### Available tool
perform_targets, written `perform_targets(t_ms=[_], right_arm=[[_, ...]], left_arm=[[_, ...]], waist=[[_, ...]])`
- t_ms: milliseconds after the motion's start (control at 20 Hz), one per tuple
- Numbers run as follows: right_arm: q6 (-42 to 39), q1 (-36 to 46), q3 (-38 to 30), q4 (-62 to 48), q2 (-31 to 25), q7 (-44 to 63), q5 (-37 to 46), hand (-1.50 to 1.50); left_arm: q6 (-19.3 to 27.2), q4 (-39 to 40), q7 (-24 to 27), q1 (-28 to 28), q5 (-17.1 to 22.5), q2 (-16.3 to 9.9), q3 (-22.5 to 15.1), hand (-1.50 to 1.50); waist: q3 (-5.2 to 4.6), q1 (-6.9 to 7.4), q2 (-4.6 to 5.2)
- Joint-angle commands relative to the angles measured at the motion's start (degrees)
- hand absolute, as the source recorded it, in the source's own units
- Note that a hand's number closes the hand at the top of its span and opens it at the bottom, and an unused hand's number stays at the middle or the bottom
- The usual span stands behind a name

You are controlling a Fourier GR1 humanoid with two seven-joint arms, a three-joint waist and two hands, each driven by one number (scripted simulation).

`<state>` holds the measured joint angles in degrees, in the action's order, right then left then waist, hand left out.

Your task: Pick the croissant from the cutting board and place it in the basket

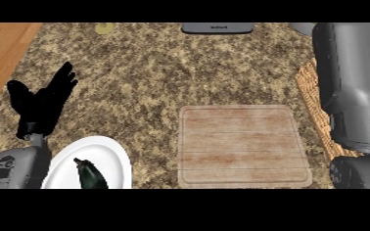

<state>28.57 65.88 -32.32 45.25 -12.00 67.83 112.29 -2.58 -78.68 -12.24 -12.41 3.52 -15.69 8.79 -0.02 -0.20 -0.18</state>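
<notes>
Looking steeply down on the speckled brown counter (145,78), the head view showed a pale wooden cutting board (244,146) lying flat at lower centre, its top bare; no croissant showed on it or anywhere else in view, so where the croissant was could not be told. At the right edge a strip of woven wicker, the basket (312,93), showed just beside the board's right side, most of it covered by the right forearm (347,83), a bulky grey shape that ran from the top right corner down to the lower right. The right hand itself was not visible, so whether it was released, clenched or grasping anything could not be told. On the left, the left hand (43,103) stood over the counter with its black fingers straight and pointing up and away, holding nothing, at rest above its grey forearm (25,166). Just beside that forearm, at the lower left, lay a white plate (108,151) with a dark, elongated vegetable (92,175) on it. Along the far edge sat a grey flat object (217,28) and a small yellowish-green item (105,28), both too cut off to identify, and a wooden strip (14,44) bordered the counter at the upper left.
</notes>
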Motion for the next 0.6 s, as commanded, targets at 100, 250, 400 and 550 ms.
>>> perform_targets(t_ms=[100, 250, 400, 550], right_arm=[[1.2, -8.4, -1.8, 10.1, 3.9, 5.4, -2.3, 1.5], [5.8, -10.5, -3.4, 9.7, 2.2, 3.6, -3.1, 1.5], [1.3, -16.3, -2.0, 20.4, 6.8, 0.5, -4.6, 1.5], [8.3, -17.1, -8.0, 19.3, 4.6, 7.2, 0.6, -1.5]], left_arm=[[-2.4, -2.1, 0.9, 3.7, 1.9, -1.3, 1.5, 0.0], [-1.1, -0.9, -1.1, -0.4, 0.8, -1.0, 0.9, 0.0], [-2.6, -0.8, -1.2, 0.5, 2.2, -1.5, 1.8, 0.0], [-0.8, -0.9, 0.1, 0.9, 0.6, 0.6, 0.3, 0.0]], waist=[[0.02, 0.0, -0.32], [0.05, 0.39, 0.21], [0.0, -0.5, -0.22], [0.04, 0.16, 0.18]])
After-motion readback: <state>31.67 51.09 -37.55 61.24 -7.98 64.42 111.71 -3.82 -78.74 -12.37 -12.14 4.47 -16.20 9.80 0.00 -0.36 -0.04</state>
